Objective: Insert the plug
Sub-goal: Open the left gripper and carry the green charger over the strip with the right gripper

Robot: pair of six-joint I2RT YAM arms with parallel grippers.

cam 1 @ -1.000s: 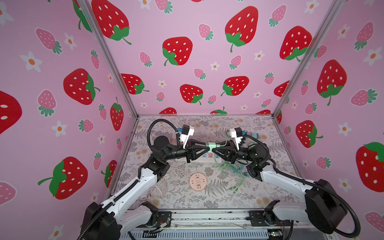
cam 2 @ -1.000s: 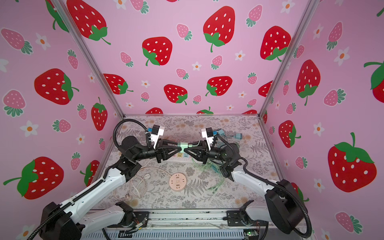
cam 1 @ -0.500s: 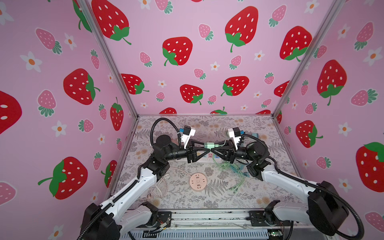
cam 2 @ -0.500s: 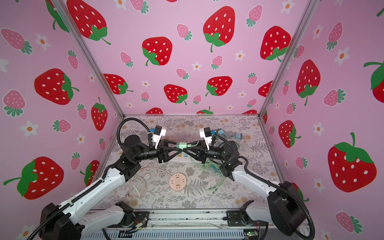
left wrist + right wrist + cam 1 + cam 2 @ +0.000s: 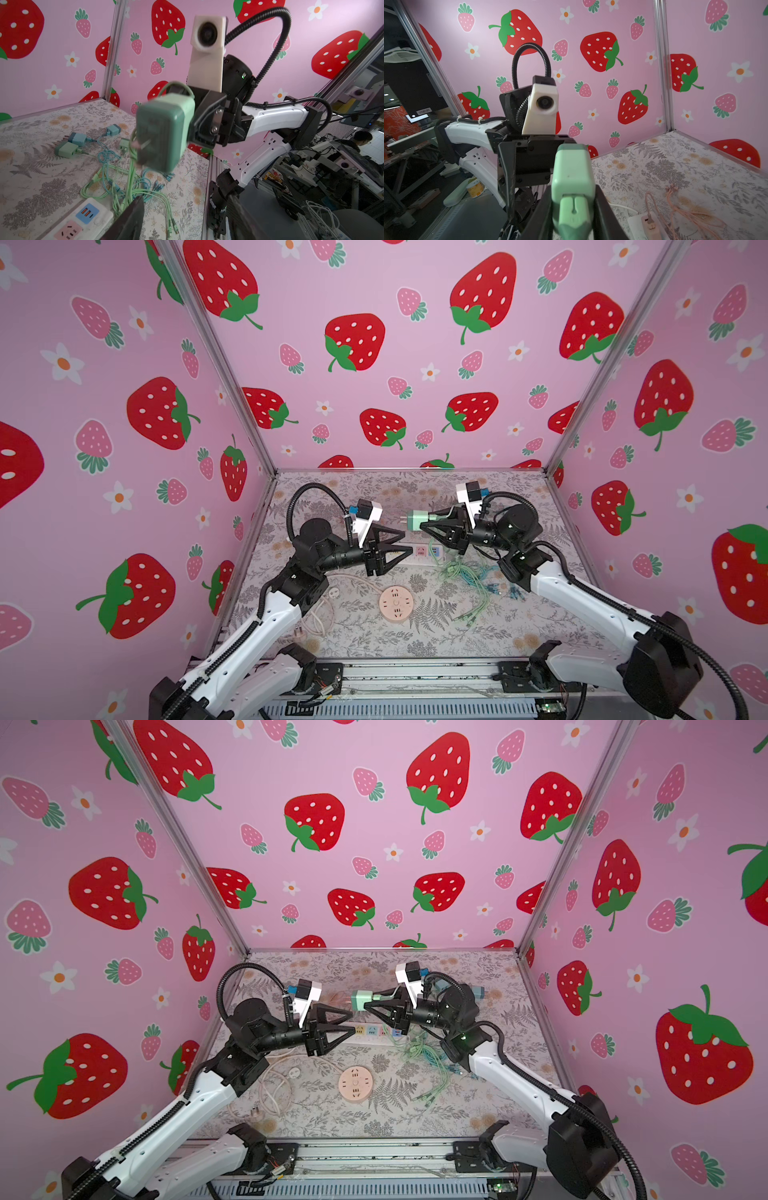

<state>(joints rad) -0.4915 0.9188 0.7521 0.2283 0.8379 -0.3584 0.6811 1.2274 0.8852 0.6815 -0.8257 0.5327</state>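
Strawberry walls [image 5: 374,290], mint plug [image 5: 416,519]

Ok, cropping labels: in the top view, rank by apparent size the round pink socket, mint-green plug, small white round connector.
1. round pink plastic socket
2. mint-green plug, raised towards camera
3. small white round connector

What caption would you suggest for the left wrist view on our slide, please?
Right gripper holds the green plug, prongs toward the viewer, above the white power strip and tangled cables.

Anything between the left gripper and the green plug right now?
Nothing: in both top views a bare gap separates the open left gripper from the green plug, which the right gripper holds.
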